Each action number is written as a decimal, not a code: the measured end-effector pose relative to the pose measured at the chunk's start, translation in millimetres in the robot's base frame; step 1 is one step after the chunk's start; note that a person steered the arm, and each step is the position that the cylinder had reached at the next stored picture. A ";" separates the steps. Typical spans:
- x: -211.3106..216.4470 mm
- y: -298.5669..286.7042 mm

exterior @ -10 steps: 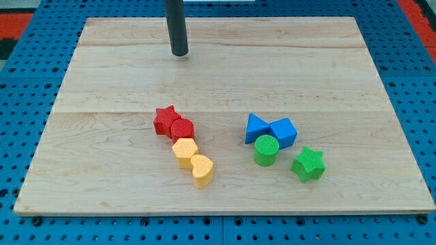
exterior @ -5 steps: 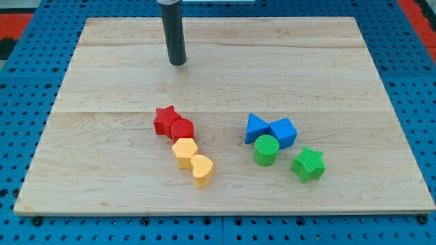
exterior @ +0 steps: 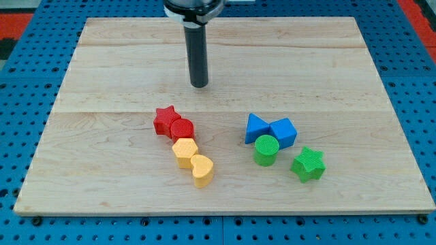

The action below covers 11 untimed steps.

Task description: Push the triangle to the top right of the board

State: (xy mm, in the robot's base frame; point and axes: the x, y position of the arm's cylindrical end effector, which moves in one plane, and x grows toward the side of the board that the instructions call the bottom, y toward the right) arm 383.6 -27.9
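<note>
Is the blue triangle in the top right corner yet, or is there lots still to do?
Not yet. Nothing is done: the blue triangle sits low in the board's right half, touching the blue cube and the green cylinder. In hand: my tip stands above and to the view's left of it, touching no block. Left: reach the triangle and push it all the way to the top right.

A robotics lab bench: a pale wooden worktop (exterior: 122, 61) lies on a blue perforated mounting plate (exterior: 27, 102), which shows past every worktop edge.
</note>
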 end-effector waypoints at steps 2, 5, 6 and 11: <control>64.8 14.7; 116.3 57.5; 121.9 85.3; 77.8 148.4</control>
State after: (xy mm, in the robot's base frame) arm 461.4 120.6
